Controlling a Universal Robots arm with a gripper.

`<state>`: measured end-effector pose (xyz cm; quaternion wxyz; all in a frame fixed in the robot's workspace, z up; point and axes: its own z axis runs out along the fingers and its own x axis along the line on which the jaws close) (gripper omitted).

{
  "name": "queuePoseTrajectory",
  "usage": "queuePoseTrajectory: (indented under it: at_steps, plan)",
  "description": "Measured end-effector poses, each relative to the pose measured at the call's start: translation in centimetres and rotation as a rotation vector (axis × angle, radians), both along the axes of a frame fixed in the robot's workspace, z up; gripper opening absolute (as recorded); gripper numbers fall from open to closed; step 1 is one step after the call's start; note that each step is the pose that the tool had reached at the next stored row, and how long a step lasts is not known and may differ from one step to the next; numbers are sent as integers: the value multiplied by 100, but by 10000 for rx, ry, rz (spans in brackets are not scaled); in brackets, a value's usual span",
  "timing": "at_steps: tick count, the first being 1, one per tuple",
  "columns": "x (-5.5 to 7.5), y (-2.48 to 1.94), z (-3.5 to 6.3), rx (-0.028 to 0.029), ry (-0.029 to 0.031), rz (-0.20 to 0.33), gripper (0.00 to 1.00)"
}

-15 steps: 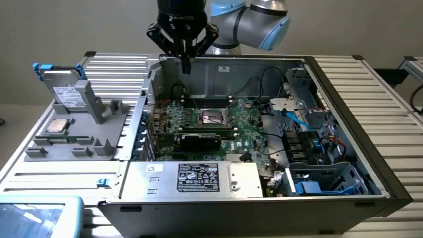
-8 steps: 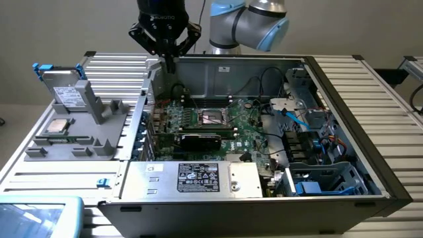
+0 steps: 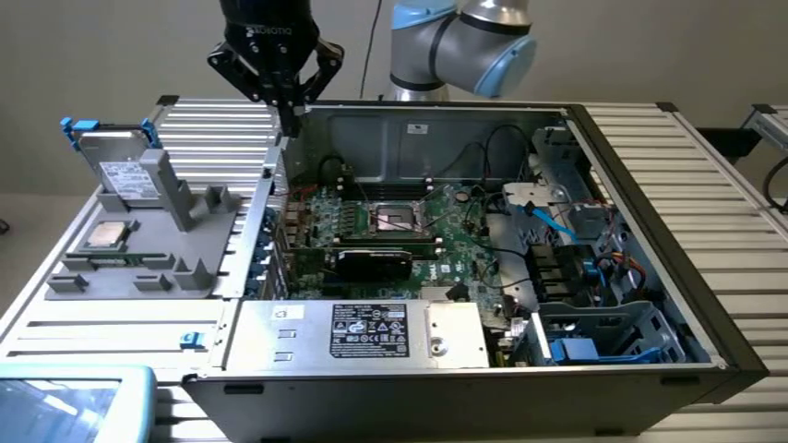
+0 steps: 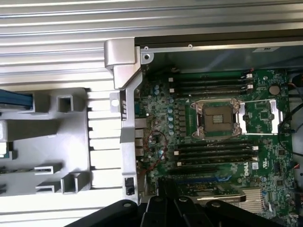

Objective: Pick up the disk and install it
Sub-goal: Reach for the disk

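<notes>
We find the open computer case (image 3: 431, 401) in the middle of the slatted bench, its motherboard (image 4: 265, 113) exposed and the processor socket standing empty. On the exterior view's left, just beside the case, sits a grey moulded fixture (image 3: 117, 277). The disk (image 3: 125, 175) stands nearly upright at that fixture's far end with its white label facing out and the blue bracket tabs at the top. A small silver processor chip (image 3: 105, 234) lies flat on the fixture nearer the camera.

The gripper (image 3: 292, 125) hangs over the case's wall on the fixture side, near the rear corner. Its fingers are pressed together and carry nothing, and it is well apart from the disk.

In our judgement the pick-up has not yet been made. To do it well, the jaws should be parted before any descent. The approach should come from straight above the disk's top edge. The grip should fall across the flat faces between the blue tabs, clear of the fixture's posts.

For markings, we read "DELL" (image 4: 245, 166) on the board in the wrist view. White lettering on the gripper body appears to read "ROBOTIQ". The black label on the power supply (image 3: 357, 332) and the disk's label are not legible.
</notes>
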<state>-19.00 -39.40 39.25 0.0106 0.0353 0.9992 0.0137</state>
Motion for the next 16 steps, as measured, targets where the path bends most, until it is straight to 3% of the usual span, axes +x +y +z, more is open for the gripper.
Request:
queuePoseTrajectory:
  at_steps: [2,3,8,16]
  plan:
    - [-58,15,2,-112,2,-1,11]
    - [-61,23,2,-140,3,-1,11]
    - [-71,32,0,-142,0,-1,11]
    - [-302,183,-4,-174,2,-1,11]
